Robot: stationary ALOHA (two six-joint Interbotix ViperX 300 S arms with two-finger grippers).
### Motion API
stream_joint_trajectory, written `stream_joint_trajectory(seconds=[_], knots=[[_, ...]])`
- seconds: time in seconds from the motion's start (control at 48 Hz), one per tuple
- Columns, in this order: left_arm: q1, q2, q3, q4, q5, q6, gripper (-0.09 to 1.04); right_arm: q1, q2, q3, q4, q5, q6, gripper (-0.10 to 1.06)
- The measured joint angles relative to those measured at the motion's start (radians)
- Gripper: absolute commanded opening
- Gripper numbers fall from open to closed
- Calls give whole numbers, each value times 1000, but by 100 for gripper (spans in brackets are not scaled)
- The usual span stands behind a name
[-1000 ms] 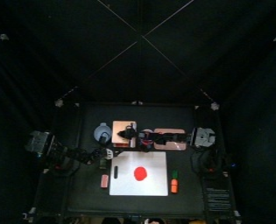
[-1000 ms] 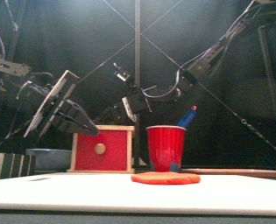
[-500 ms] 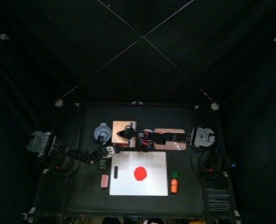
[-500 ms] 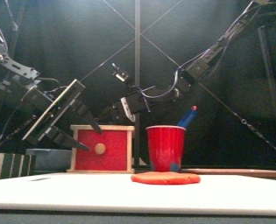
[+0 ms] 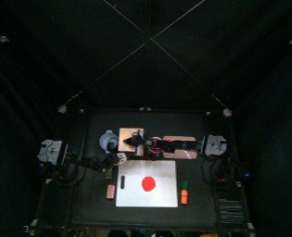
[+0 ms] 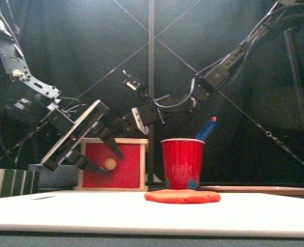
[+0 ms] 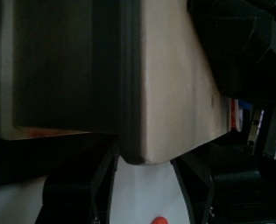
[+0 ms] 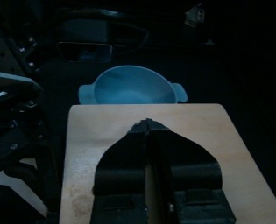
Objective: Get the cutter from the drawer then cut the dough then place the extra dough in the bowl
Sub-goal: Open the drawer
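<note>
Although the cutter shows in none of the views, it is most likely inside the drawer, whose red drawer front point(image 6: 125, 170) looks flush with the pale wooden box point(image 8: 88, 150), so the first step is not yet done. What has changed over the last second is the left arm: it hung higher and to the left of the box, and it has since swung down and inward, so that the left tool point(image 6: 102, 156) now sits right in front of the drawer front. Its jaws stand well apart with nothing between them; the wrist view shows the box's corner very near, but I cannot tell whether a jaw touches it yet. I judge this to be the approach for pulling the drawer open.

The right tool point(image 8: 147, 131) has not shifted; its jaws are pressed together on nothing, lying over the top of the box, probably to steady it against the pull.

Nearer the front of the desk, the red dough point(image 6: 182, 196) lies flat and uncut on the white cutting board point(image 6: 64, 214). The blue-grey bowl point(image 8: 130, 87) waits just beside the box, on its left. A red cup point(image 6: 182, 162) holding a blue knife point(image 6: 207, 127) stands behind the dough.
</note>
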Motion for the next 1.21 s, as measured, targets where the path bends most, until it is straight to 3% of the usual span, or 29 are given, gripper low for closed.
stream_joint_trajectory(seconds=[0.312,0.771,1.208], knots=[[5,21,0,2,-2,2,51,2,0,-2,5,0,2,-3],[-74,-26,49,2,31,-2,50,-15,21,-48,18,31,0,-3],[-163,-25,31,-5,37,-5,50,-18,26,-43,21,51,2,-3]])
